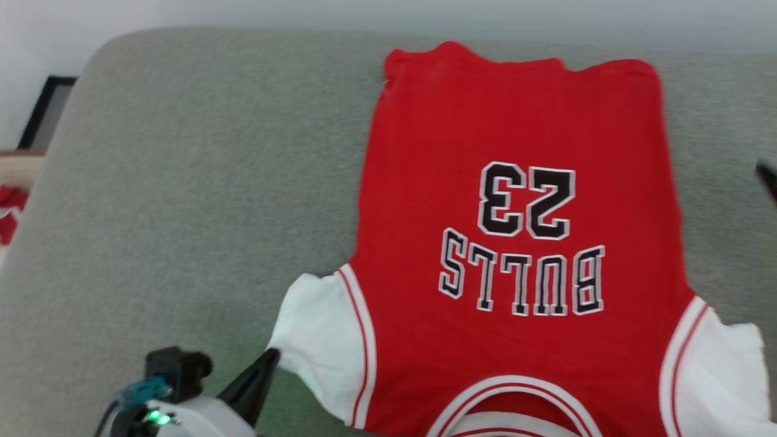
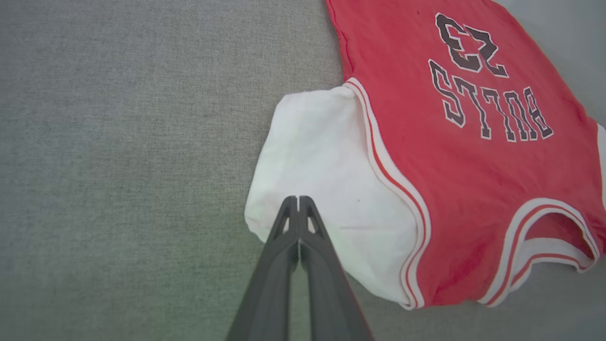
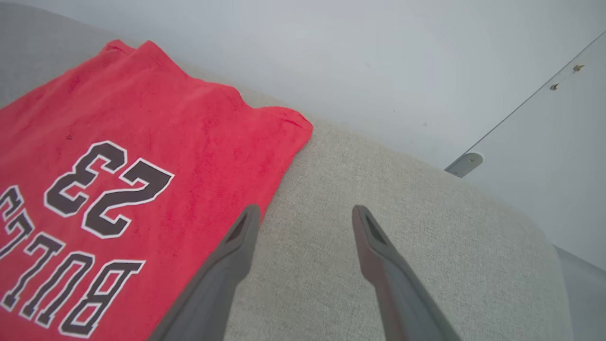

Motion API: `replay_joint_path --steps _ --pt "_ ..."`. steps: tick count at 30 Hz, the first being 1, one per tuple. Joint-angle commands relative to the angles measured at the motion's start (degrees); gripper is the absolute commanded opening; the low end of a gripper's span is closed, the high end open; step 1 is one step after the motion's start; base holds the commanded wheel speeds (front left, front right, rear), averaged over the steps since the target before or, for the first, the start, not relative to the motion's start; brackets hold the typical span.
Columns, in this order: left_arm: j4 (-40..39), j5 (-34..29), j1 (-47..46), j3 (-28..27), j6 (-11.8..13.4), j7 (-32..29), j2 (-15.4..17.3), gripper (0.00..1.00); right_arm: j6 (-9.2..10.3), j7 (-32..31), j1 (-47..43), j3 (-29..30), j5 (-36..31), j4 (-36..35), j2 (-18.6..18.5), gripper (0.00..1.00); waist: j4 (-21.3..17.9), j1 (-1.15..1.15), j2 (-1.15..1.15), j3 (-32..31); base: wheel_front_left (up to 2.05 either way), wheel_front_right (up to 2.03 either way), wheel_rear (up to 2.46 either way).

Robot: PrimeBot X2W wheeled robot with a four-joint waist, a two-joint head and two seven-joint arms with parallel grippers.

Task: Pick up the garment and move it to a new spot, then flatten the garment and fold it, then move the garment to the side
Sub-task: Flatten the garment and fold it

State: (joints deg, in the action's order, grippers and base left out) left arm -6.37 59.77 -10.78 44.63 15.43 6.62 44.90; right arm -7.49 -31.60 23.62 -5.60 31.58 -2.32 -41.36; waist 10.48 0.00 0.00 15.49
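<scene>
Red "BULLS 23" garment (image 1: 522, 139)

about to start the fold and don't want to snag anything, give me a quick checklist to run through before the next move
1. Garment spread out, print side up, on the grey cushion: ok.
2. Right gripper open and holding nothing: ok.
3. Right gripper free of the cloth: ok; one finger only overlaps the garment's side edge in the right wrist view.
4. Left gripper shut, tips over the white sleeve; whether it pinches cloth: cannot tell.
5. Sleeve lying flat: not ok, its edge looks rumpled.
6. Cushion room to the garment's left for setting it aside: ok.
</scene>
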Motion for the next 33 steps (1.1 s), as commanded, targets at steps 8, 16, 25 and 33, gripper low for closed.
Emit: replay_joint_path --steps 8,16,25,33 --pt "1.9 -2.6 -5.7 2.1 -3.4 -0.8 -3.8 0.00 0.01 1.6 17.7 -4.9 -2.3 17.4 2.6 1.00 7.4 0.00 0.00 4.9 0.00 0.00 0.00" --pt "4.9 -4.4 -11.2 4.8 -7.7 -2.1 -8.3 0.00 0.01 -1.1 31.3 -4.3 -4.0 36.9 2.7 1.00 14.2 0.00 0.00 10.1 0.00 0.00 0.00" --pt "8.8 -5.0 -14.7 6.5 -11.3 -1.7 -12.4 0.00 0.01 -3.4 39.8 0.8 -7.3 53.3 4.6 1.00 19.0 0.00 0.00 13.4 0.00 0.00 0.00" --pt "11.5 -4.6 -15.4 6.9 -12.8 -0.9 -13.9 0.00 0.01 -5.7 40.3 -0.7 -12.1 61.0 5.6 0.00 19.6 0.00 0.00 13.5 0.00 0.00 0.00"
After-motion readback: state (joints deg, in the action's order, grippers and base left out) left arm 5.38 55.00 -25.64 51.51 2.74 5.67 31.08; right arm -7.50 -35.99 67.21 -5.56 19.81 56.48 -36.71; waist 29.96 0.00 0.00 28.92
